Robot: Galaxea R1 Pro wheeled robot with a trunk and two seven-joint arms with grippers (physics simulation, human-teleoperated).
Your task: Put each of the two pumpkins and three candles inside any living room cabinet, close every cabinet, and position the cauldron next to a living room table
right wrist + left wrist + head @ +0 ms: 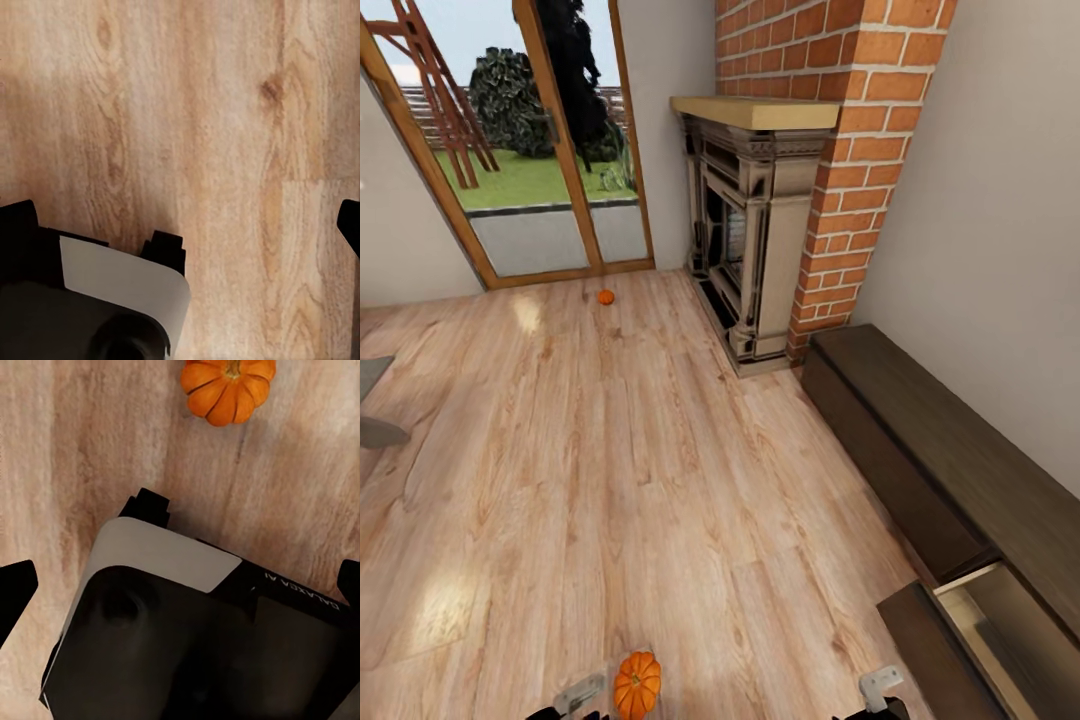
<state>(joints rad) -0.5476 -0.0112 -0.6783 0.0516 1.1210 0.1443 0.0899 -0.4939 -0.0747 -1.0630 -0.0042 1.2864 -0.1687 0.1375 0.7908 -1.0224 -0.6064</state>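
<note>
One small orange pumpkin (637,683) lies on the wooden floor just in front of me, between my two arms; the left wrist view shows this pumpkin (227,386) on the floor beyond my base. A second pumpkin (605,296) sits far off by the glass door. My left gripper (182,585) is open and holds nothing. The right gripper (184,221) is also open, over bare floorboards. Along the right wall runs the dark-brown cabinet (940,450), with one drawer (990,610) pulled out and its pale inside showing. No candles or cauldron are in sight.
A brick-and-stone fireplace (760,230) stands at the back right, next to the cabinet's far end. A wood-framed glass door (540,150) looks onto a garden at the back left. A grey furniture edge (375,400) juts in at the left.
</note>
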